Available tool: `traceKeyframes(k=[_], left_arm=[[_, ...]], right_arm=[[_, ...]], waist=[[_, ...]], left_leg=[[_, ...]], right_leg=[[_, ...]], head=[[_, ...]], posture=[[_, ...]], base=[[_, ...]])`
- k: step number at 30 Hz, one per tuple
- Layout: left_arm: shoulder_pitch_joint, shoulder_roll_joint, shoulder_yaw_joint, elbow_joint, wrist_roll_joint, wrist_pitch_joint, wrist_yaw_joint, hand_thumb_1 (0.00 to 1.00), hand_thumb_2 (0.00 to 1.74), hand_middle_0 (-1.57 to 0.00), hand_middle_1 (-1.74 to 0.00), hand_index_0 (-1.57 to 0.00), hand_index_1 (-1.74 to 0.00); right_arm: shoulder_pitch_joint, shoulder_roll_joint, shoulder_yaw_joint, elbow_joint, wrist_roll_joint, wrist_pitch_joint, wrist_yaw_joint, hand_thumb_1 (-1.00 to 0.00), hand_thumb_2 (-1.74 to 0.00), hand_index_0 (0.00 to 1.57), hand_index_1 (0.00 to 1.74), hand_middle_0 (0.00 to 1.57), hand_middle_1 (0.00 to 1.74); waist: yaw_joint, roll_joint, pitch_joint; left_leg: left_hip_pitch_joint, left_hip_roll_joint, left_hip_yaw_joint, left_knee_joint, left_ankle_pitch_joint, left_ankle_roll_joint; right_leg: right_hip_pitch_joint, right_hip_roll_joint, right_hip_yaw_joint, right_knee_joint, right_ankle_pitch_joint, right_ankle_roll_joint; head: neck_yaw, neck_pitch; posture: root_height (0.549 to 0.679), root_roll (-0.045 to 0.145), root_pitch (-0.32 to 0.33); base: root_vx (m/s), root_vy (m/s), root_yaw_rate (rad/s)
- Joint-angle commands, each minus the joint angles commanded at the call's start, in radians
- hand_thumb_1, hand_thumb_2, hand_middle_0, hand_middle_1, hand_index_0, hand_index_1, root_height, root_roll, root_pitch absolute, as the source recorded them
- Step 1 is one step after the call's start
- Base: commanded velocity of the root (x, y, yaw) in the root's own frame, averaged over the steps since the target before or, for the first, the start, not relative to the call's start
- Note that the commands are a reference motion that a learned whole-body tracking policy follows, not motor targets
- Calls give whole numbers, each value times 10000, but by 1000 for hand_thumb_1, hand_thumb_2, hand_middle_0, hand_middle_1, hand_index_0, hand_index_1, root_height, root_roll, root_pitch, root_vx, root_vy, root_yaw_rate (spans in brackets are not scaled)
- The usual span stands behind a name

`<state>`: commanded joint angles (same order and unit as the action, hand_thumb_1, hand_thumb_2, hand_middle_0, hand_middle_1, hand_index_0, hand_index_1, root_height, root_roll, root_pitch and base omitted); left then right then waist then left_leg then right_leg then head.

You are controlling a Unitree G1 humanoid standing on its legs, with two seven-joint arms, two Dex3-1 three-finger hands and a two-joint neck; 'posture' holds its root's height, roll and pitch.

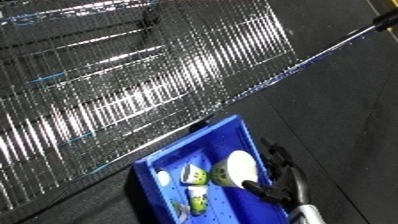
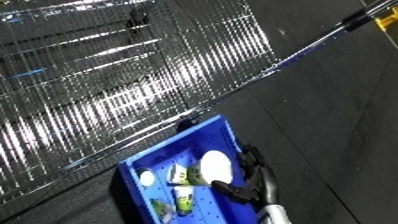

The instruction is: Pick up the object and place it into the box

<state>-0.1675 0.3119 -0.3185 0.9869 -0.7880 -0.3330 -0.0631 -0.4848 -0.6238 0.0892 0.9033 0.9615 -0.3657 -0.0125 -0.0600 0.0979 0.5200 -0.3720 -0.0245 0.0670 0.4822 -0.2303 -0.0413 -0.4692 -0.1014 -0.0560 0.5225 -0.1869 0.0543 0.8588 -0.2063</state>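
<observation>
While both views match, right robot hand (image 1: 277,172) grips white object (image 1: 241,167) inside bin (image 1: 213,135).

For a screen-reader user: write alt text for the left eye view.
A black robot hand, its fingers curled around a white rounded object, holds it over a blue bin on a dark floor. The bin already contains small white and green containers. Above and to the left stretches a shiny wire shelf.

White object (image 1: 240,167) inside blue bin (image 1: 218,131)
</observation>
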Motion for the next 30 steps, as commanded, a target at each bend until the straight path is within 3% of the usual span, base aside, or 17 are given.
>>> traceKeyframes(k=[10, 16, 24, 30], left_arm=[[-119, -48, 60, 258, -55, -73, -217, 0, 0, 0, 0, 0, 0], [-156, -63, 122, 342, -67, 0, -262, 0, 0, 0, 0, 0, 0], [-360, 56, 212, 341, 59, 189, -180, 0, 0, 0, 0, 0, 0], [-681, 205, 298, 354, 228, 483, -17, 0, 0, 0, 0, 0, 0]], right_arm=[[-29, 22, 133, -90, -437, 93, 61, 0, 0, 0, 0, 0, 0], [0, 108, 205, -165, -558, 397, 345, 0, 0, 0, 0, 0, 0], [31, 294, 704, -364, -1195, 951, 1162, 0, 0, 0, 0, 0, 0], [-141, 573, 1174, -352, -1686, 1507, 1566, 0, 0, 0, 0, 0, 0]], waist=[[-57, 30, 0], [-39, 11, 0], [88, -157, 0], [263, -347, 0]], left_leg=[[154, 6, 48, -141, 51, -27], [243, -1, -19, -197, 70, -40], [291, 20, -111, -172, 104, -48], [268, 62, -206, -202, 199, -59]], right_leg=[[87, 10, 32, -117, 37, 22], [174, 24, 32, -113, -10, 1], [290, 44, -56, -43, -86, -34], [369, 69, -192, -8, -140, -40]], head=[[-280, -407], [-809, -595], [-2776, -729], [-4500, -479]], posture=[[657, 80, 100], [657, 81, 93], [657, 81, 81], [657, 78, 78]], base=[[-6, 12, 7], [-4, 6, 32], [-12, -23, 87], [-28, -60, 116]])
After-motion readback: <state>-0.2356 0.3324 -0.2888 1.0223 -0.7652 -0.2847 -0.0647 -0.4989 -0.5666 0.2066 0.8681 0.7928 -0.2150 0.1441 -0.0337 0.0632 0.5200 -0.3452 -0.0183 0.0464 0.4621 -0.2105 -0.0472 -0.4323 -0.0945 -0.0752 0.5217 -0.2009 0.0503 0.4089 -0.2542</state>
